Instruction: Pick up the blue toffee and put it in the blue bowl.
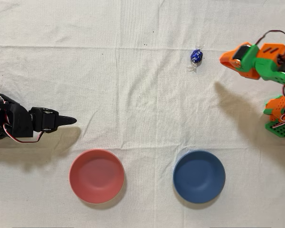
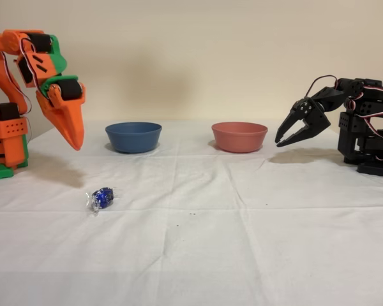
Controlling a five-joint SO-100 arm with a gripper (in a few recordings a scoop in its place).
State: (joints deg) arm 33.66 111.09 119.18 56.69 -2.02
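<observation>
Working left to right in the fixed view, your orange two-finger gripper [image 2: 75, 141] hangs above the white cloth-covered table [image 2: 255, 229], tips pointing down, jaws pressed together and carrying nothing. You would have to spread them before descending, or the tips will likely shove the candy aside.

The small round toffee in shiny dark blue foil with clear twisted ends [image 2: 102, 197] lies on the cloth below and a little right of the tips, nearer the camera, apart from everything. In the overhead view it [image 1: 196, 56] sits left of the gripper [image 1: 226, 60]. It is tiny and slick; an off-centre pinch could squirt it out, or catch only a wrapper tail.

Next, the round matte dark blue shallow bowl [image 2: 133, 136] stands well behind the candy. Just right is the pink-red round bowl [image 2: 239, 136]; mind which you release over. The black arm stands idle.
</observation>
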